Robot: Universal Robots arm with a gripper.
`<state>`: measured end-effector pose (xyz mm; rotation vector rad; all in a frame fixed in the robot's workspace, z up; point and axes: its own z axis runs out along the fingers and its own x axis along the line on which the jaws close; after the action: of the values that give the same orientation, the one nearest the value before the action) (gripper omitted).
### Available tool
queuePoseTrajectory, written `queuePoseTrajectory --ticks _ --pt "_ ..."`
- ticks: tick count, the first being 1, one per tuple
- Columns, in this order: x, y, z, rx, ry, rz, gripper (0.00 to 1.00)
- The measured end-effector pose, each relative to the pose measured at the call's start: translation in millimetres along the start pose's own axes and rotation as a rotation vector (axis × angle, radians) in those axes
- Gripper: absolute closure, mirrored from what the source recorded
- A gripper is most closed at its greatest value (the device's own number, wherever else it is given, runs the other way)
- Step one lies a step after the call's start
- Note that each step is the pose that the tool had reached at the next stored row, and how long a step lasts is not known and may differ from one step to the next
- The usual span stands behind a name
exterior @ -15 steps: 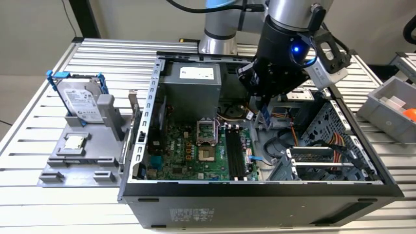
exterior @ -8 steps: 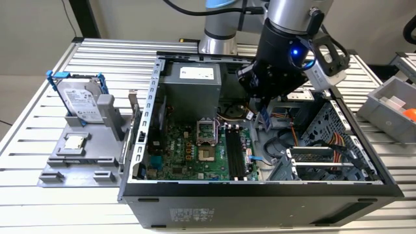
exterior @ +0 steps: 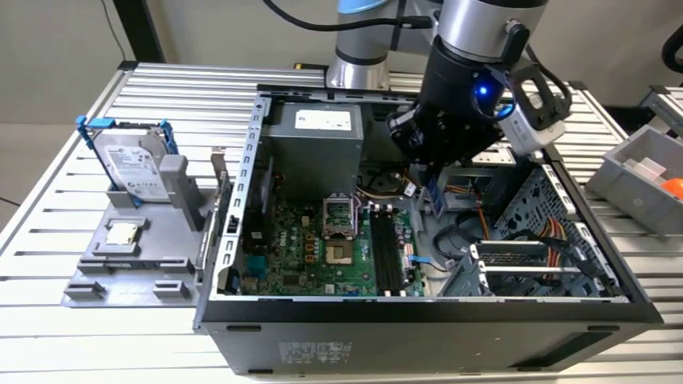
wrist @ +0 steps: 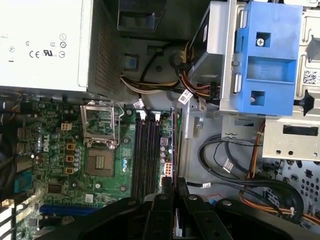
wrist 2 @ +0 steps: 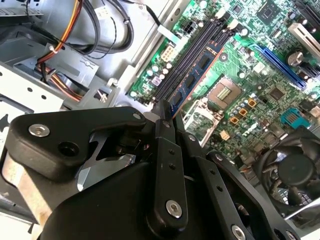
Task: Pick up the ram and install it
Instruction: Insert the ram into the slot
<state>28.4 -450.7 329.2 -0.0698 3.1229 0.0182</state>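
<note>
My gripper (exterior: 429, 182) hangs inside the open computer case (exterior: 229, 240), above the motherboard's back right part in the exterior view. It is shut on the ram (wrist 2: 192, 75), a thin blue-green stick with dark chips that juts out from the fingertips. In the first wrist view the ram (wrist: 173, 145) shows edge-on, just beside the row of black memory slots (wrist: 145, 150) and running the same way as them. The slots (exterior: 386, 248) lie below and a little toward the exterior view's left of the gripper (wrist 2: 165, 107). I cannot tell how high the stick hangs over the board.
A silver power supply (exterior: 315, 140) fills the case's back left corner. The processor socket (exterior: 339, 228) sits beside the slots. Cables (exterior: 533, 236) and a drive cage (wrist: 262, 60) crowd the exterior view's right. Outside, a grey stand (exterior: 128, 272) holds a blue-framed hard drive (exterior: 133, 164) and a small chip (exterior: 123, 234).
</note>
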Motion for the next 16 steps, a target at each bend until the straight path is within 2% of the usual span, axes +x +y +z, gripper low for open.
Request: queuePoseTrajectory --ticks 16 --pt "0.4 -3.3 11.5 0.0000 0.0000 0.002 1.00"
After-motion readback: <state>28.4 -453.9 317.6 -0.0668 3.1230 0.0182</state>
